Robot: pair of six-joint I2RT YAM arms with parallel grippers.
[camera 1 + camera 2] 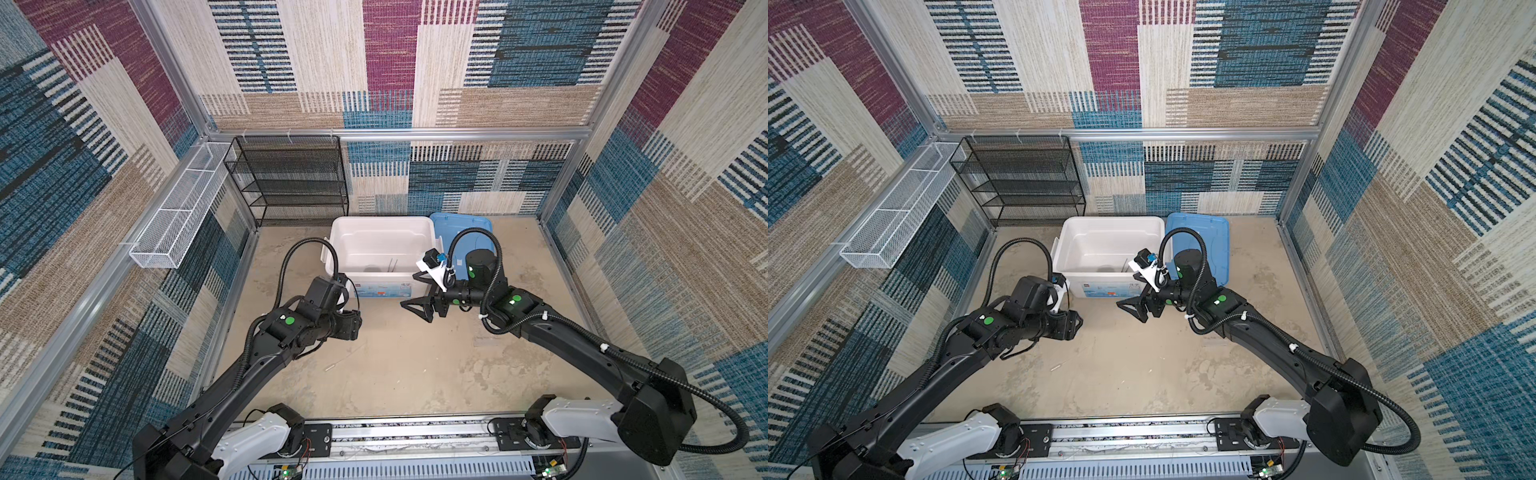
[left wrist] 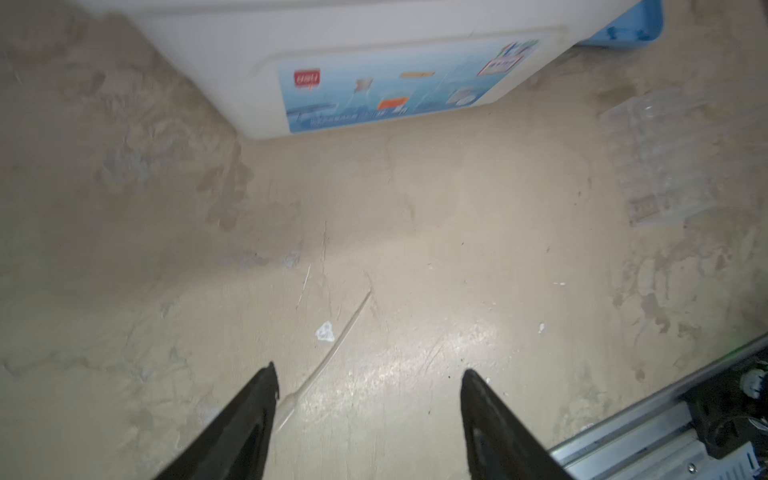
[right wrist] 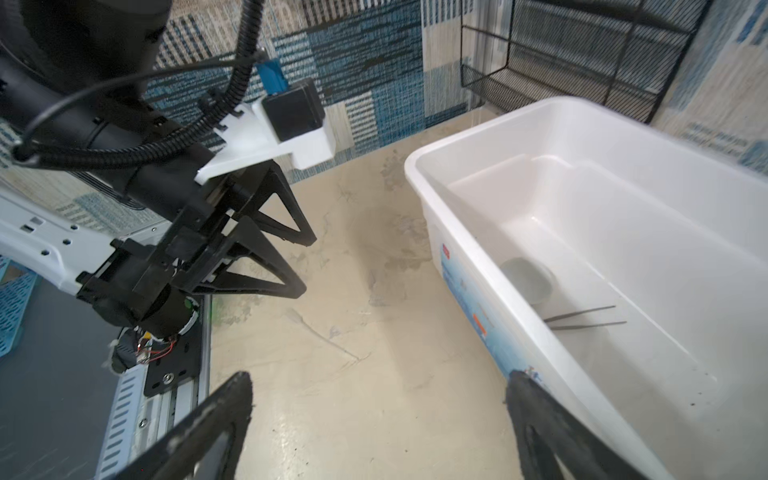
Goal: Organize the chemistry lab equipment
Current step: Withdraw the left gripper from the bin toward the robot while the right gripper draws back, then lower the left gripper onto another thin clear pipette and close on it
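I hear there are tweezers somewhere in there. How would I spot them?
Find the big white tub at the back of the table, beside the blue lid. Inside, near the tub's front wall, the tweezers are the pair of thin dark metal prongs, unlike the small round dish beside them.

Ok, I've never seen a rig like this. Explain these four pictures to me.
Two black robot arms stand at the edge of a table, each ending in a two-fingered gripper. Two pictures look down on the whole scene from overhead; the other two come from a camera on each wrist. On the table: a white tub holding a small dish and tweezers, a blue lid beside it, a clear rack, and a thin dropper lying loose. The left gripper, near the dropper, and the right gripper are both open and hold nothing.
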